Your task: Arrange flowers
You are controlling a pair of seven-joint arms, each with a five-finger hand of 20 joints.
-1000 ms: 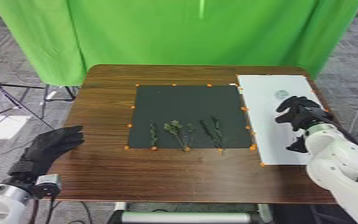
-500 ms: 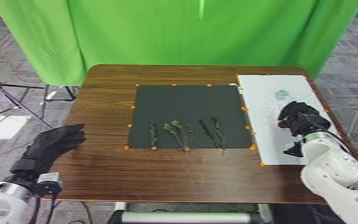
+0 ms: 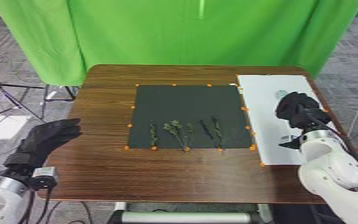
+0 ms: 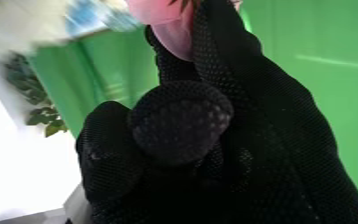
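Behind brn tbl (image 3: 175, 175), grn curtain (image 3: 193, 40).

The left hand (image 3: 47, 140) is loosely extended, the right hand (image 3: 301, 109) hard to read.

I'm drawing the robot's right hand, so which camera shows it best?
The right wrist view: the right hand is close enough to see its mesh. The head view shows it small, over the white board.

Stems (image 3: 174, 128) lie on the near part of the mat (image 3: 189, 102), left of the sheet (image 3: 264, 95).
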